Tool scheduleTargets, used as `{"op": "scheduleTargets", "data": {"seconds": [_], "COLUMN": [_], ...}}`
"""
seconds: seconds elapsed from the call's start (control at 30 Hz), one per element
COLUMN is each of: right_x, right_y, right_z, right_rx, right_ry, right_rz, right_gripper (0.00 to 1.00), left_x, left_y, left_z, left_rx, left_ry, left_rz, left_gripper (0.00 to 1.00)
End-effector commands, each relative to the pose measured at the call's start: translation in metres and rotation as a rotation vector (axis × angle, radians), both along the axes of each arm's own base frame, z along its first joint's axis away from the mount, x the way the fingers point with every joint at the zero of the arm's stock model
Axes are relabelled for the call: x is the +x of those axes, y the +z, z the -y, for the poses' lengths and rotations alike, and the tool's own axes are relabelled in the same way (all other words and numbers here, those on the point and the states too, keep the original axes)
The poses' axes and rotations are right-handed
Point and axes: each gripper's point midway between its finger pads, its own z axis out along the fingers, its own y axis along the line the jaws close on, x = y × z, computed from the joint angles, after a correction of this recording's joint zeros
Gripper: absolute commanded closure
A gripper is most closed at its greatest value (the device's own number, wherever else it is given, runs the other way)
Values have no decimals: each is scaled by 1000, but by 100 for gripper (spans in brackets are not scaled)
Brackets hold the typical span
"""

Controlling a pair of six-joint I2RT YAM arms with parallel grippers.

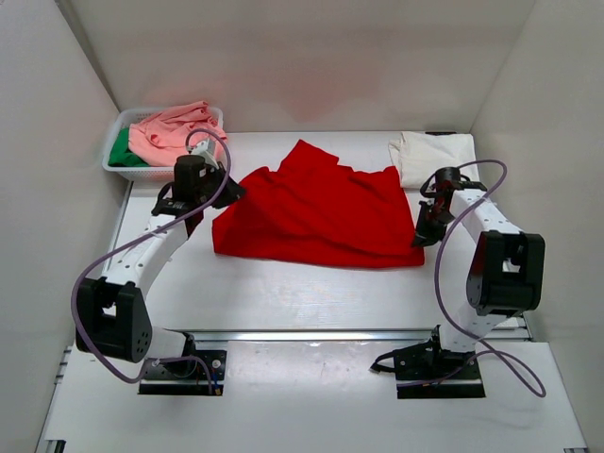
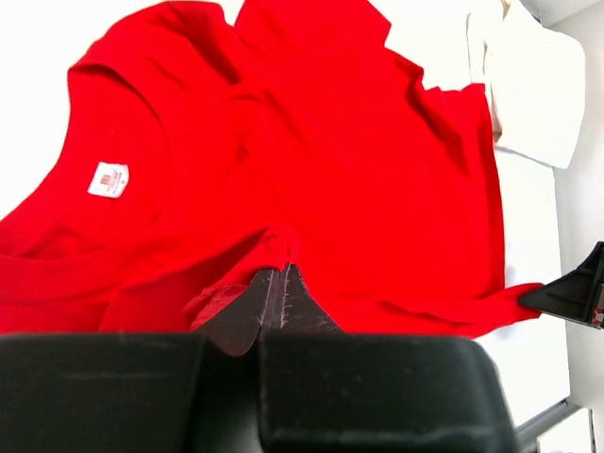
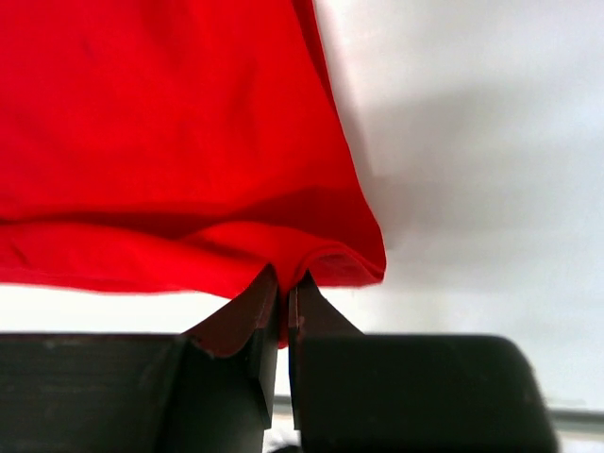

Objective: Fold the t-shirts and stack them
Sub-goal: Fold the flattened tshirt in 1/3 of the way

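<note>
The red t-shirt (image 1: 316,212) lies spread and rumpled across the middle of the table, its neck label (image 2: 109,179) showing in the left wrist view. My left gripper (image 1: 229,192) is shut on the shirt's left edge, a fold of red cloth (image 2: 264,250) pinched between its tips (image 2: 276,272). My right gripper (image 1: 421,234) is shut on the shirt's right hem corner (image 3: 330,260), cloth caught between its jaws (image 3: 285,283). A folded cream-white t-shirt (image 1: 432,156) lies at the back right. Salmon-pink (image 1: 170,132) and green (image 1: 121,151) t-shirts fill the basket.
The white mesh basket (image 1: 115,167) stands at the back left, close behind my left arm. White walls close in the table on the left, back and right. A metal rail (image 1: 330,335) runs across the table between the arm bases and the red t-shirt.
</note>
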Motion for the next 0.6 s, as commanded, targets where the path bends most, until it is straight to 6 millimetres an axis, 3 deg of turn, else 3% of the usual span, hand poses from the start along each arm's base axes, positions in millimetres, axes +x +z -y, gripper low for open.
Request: {"op": "scheduleTargets", "data": {"seconds": [0.0,0.33,0.47,0.5,0.57], "right_x": [26,55,65,66,65], "right_y": [12,2,2,2,2], "right_z": [1,-3,3,5,8], "right_rx": [4,5,-44,-53,-63], "right_ry": [3,20,22,20,12], "right_rz": [66,62,62,59,44], "right_gripper": [100,100,100,96,85], "left_x": [14,48,58,60,62], "left_y": [19,9,2,0,-5], "left_z": [-9,6,-16,-23,-30], "left_rx": [4,46,62,57,56], "left_ry": [31,1,109,125,124], "left_rz": [82,65,57,48,26], "left_gripper": [100,100,99,91,61]}}
